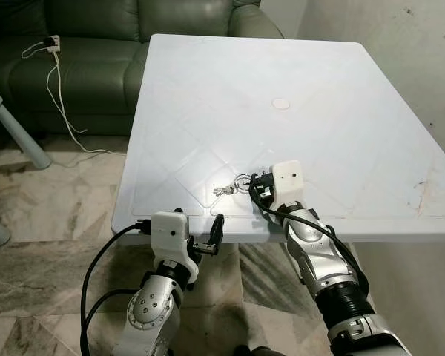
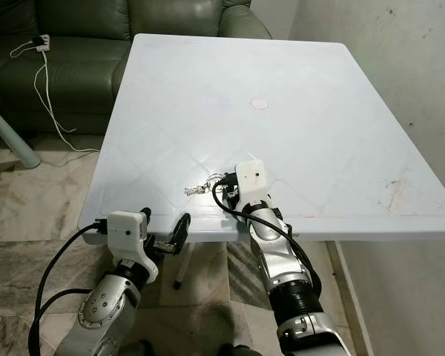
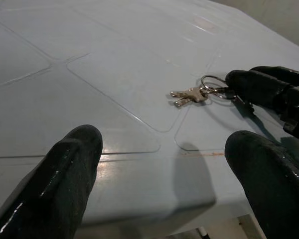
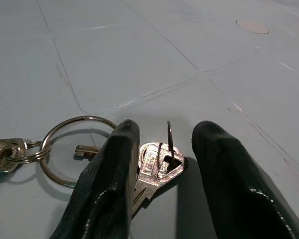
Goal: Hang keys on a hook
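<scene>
The keys (image 4: 154, 167) lie flat on the pale tabletop (image 1: 319, 96), close to its near edge and nearer its left corner than its right; they are strung on wire rings, with one pair of keys trailing toward the left edge and another key lying under the right tool (image 4: 164, 164). That tool is set low over the bunch with its two black fingers (image 4: 112, 174) parted, one to each side of the near key and an upright ring; nothing is clamped, so the pose is judged to be a straddle made ready for closing on the ring or key; the low, flat approach is presumably needed because the keys offer little height to catch.

The left tool (image 1: 208, 241) is held just off the near edge of the tabletop, level with its rim, its fingers (image 3: 65, 169) spread wide and empty; it is pointed toward the keys and looks to be parked clear of the work while its camera watches the pickup.

No hook can be made out; the task is judged to be at the pickup step, with the hanging not yet begun; a thin ring may slip as the fingers close.
</scene>
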Available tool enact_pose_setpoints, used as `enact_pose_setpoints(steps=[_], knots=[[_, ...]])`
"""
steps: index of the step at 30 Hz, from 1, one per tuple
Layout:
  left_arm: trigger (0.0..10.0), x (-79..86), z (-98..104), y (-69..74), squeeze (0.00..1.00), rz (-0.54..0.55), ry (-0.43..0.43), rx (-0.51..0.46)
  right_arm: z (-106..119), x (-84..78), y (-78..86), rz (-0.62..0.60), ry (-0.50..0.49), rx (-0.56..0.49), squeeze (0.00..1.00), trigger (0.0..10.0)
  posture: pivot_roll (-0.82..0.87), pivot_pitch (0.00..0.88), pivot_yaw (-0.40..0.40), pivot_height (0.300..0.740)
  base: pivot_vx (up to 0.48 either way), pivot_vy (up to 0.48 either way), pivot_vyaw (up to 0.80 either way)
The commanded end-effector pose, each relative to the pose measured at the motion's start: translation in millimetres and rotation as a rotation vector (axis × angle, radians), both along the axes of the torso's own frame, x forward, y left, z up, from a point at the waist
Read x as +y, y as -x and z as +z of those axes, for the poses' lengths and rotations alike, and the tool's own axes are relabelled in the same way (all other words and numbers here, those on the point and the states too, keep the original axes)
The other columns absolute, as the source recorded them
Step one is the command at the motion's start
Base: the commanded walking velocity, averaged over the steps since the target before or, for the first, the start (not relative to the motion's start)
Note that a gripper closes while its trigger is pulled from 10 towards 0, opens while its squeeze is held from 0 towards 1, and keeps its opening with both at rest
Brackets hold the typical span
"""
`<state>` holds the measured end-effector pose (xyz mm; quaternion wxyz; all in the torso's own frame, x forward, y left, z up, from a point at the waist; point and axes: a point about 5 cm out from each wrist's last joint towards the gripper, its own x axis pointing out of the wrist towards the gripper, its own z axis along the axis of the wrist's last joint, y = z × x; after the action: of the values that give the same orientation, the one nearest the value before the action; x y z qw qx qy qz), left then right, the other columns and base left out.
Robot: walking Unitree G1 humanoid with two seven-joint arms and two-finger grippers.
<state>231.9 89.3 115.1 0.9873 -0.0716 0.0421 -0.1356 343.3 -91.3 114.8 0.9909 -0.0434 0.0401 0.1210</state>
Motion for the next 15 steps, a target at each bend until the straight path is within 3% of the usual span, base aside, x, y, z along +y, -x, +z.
enact_pose_setpoints(steps=[1, 15], knots=[[10.0, -6.2, 3.2, 2.8, 0.00, -0.007, 0.031, 0.000, -3.6, -5.5, -1.1, -0.020, 0.003, 0.024, 0.00, 0.0, 0.16, 0.176, -0.123, 0.740, 0.000, 0.000, 0.00], [10.0, -6.6, 4.3, 2.0, 0.00, -0.004, 0.035, 0.000, -3.0, -5.6, -1.6, -0.025, -0.001, 0.020, 0.00, 0.0, 0.16, 0.178, -0.121, 0.740, 0.000, 0.000, 0.00]])
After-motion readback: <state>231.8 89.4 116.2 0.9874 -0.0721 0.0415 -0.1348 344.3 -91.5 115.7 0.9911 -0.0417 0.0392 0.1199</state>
